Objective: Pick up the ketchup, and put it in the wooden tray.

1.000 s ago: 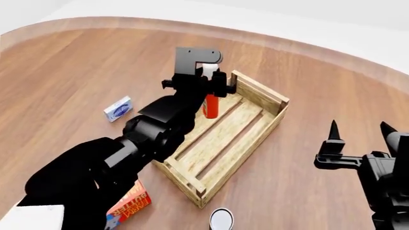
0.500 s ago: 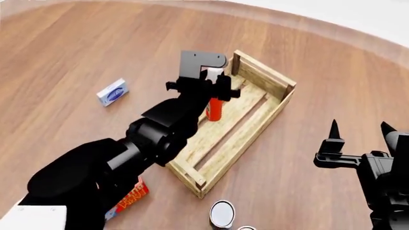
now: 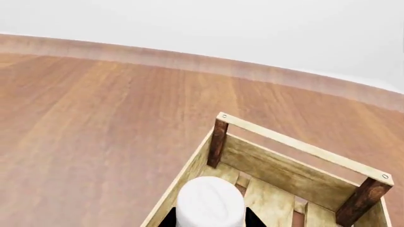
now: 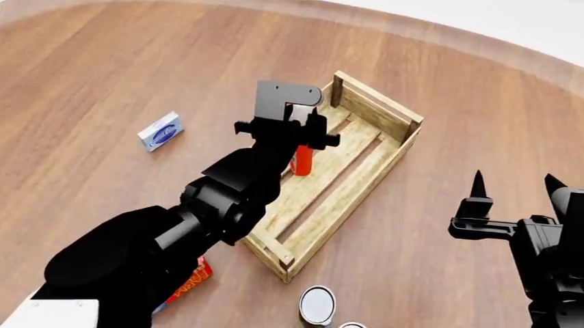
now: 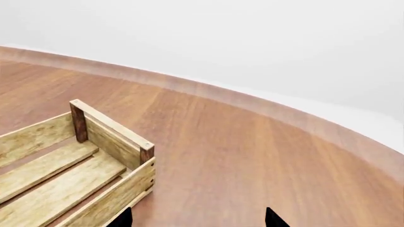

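Note:
The ketchup (image 4: 302, 159), a slim red-orange bottle with a white cap, stands upright inside the wooden tray (image 4: 399, 153) near its far left end. My left gripper (image 4: 299, 128) is shut on the ketchup near its top. In the left wrist view the white cap (image 3: 210, 203) sits between the dark fingers, over the tray (image 3: 296, 175) interior. My right gripper (image 4: 515, 183) is open and empty, to the right of the tray; its view shows the tray's corner (image 5: 117, 137).
A small blue and white box (image 4: 161, 132) lies left of the tray. A red-orange butter box (image 4: 187, 282) lies near the front left, partly under my left arm. A can (image 4: 316, 305) with a pale top stands in front of the tray.
The ketchup in my left gripper has come down lower inside the tray. The head view tilted between the earliest frame and the later ones. The right arm has not moved.

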